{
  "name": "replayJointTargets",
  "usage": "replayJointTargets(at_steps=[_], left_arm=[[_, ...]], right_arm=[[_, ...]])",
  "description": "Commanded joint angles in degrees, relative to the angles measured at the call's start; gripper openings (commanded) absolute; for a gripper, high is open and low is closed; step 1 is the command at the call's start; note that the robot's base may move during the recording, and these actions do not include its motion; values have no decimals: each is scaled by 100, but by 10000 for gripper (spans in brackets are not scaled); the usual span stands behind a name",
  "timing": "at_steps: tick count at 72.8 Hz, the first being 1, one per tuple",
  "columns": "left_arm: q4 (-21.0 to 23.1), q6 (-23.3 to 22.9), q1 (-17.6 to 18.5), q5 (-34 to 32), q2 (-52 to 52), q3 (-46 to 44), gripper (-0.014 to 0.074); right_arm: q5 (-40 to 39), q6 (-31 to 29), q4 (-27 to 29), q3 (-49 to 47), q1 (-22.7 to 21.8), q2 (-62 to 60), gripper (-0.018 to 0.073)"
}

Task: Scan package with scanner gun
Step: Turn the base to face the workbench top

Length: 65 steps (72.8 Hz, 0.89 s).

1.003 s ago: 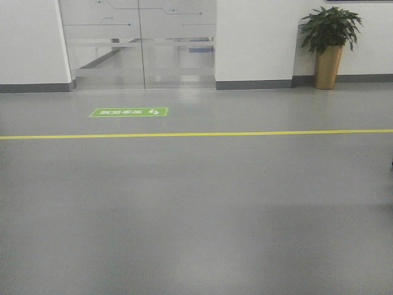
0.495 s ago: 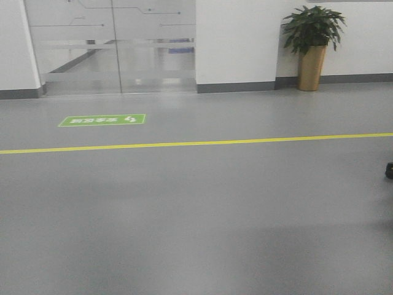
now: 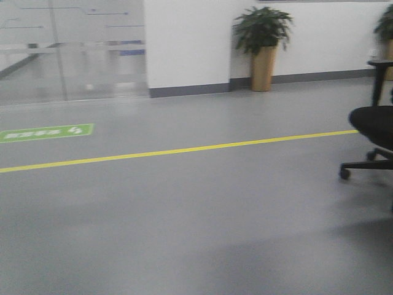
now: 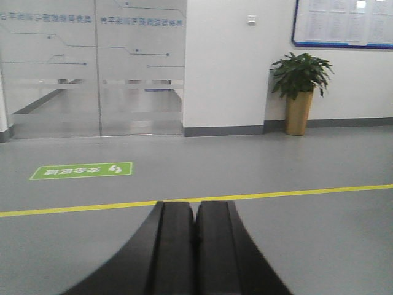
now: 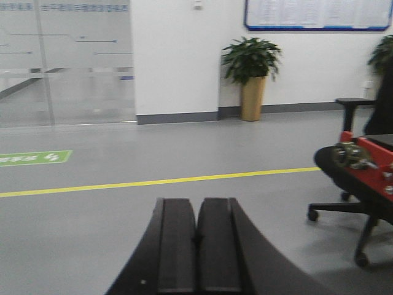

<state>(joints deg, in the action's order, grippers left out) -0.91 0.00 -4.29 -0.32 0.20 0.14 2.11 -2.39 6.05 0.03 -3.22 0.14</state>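
Neither the package nor the scanner gun shows in any view. In the left wrist view my left gripper (image 4: pixel 195 206) is shut, its two black fingers pressed together with nothing between them, pointing out over bare grey floor. My right gripper (image 5: pixel 197 201) looks the same in the right wrist view: shut, empty, held above the floor. Neither gripper appears in the front view.
Grey floor (image 3: pixel 184 215) crossed by a yellow line (image 3: pixel 172 150), with a green floor sign (image 3: pixel 46 132) at left. A black wheeled office chair (image 3: pixel 374 132) stands at right. A potted plant (image 3: pixel 263 46) and glass doors (image 3: pixel 67 55) line the far wall. Red item (image 5: pixel 368 166) by the chair.
The front view has swung to the right: the doors, floor sign and plant have slid left, and the office chair has come into view at the right edge.
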Motion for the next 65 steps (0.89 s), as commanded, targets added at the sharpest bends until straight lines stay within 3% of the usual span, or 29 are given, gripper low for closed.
replayJointTargets(at_steps=[1,65], left_arm=[[11,0,0,-120,-20,-14,-111],[11,0,0,-120,-20,-14,-111]], right_arm=[[-88,-48,16,-3,-2,-14,-169],[-88,-48,16,-3,-2,-14,-169]])
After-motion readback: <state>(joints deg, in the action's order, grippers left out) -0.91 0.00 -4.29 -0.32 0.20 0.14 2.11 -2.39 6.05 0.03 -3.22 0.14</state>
